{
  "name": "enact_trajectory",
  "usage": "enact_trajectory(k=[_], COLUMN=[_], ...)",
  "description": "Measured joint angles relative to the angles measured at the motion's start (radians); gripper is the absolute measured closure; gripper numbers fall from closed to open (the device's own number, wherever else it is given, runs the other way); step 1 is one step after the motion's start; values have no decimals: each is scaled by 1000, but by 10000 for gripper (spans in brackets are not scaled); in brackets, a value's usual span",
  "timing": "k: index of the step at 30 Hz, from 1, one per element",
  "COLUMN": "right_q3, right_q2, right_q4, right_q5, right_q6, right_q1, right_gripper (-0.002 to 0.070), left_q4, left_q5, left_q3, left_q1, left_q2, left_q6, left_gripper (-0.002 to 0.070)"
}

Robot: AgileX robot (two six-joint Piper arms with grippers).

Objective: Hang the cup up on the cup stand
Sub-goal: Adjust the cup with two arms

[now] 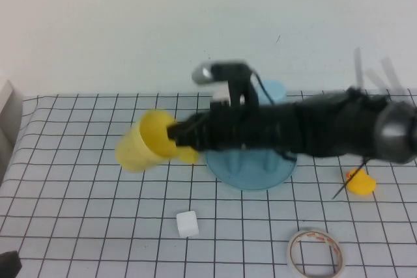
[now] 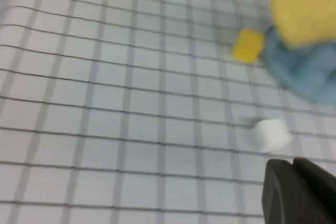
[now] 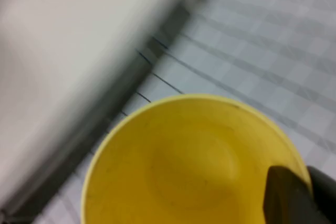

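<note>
The yellow cup is held tilted on its side above the table, left of the teal-blue cup stand. My right gripper reaches across in front of the stand and is shut on the cup's rim. In the right wrist view one finger is inside the cup and the other is outside. The arm hides the stand's pegs. My left gripper sits at the near left corner, shut and empty. The left wrist view also shows the cup and the stand.
A white cube lies in front of the stand. A small yellow block lies by the stand's left edge. A tape roll lies at the near right. A yellow object lies right of the stand. A wall stands behind.
</note>
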Motion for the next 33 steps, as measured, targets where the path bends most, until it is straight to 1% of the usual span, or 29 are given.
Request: enact_trajectory(k=[3, 8, 11, 19, 25, 27, 29, 30, 31, 33], right_q3=[0, 2, 19, 170, 352, 391, 418, 423, 425, 427], right_q2=[-119, -309, -402, -592, -676, -691, -696, -696, -696, -696], right_q4=[0, -2, -2, -7, -12, -14, -16, -16, -18, -18], right_q5=[53, 73, 81, 94, 94, 97, 112, 126, 145, 188], right_q6=[-58, -145, -186, -263, -419, -470, -522, -546, -568, -608], right_q1=[0, 0, 0, 0, 0, 0, 0, 0, 0, 0], right_gripper=[659, 659, 659, 659, 659, 659, 659, 659, 659, 659], left_q4=[-108, -332, -477, -882, -1049, -1123, -1203, -1248, -1290, -1353], left_q5=[-3, -13, -23, -53, -79, -83, -79, -70, -58, -19], left_q3=[-25, -133, -192, -216, -154, -126, -103, -94, -89, -80], left_q1=[0, 0, 0, 0, 0, 0, 0, 0, 0, 0], left_q2=[0, 0, 0, 0, 14, 32, 52, 64, 80, 115], left_q6=[51, 238, 298, 331, 332, 325, 320, 321, 321, 321], left_gripper=[676, 676, 676, 677, 676, 668, 630, 590, 536, 384])
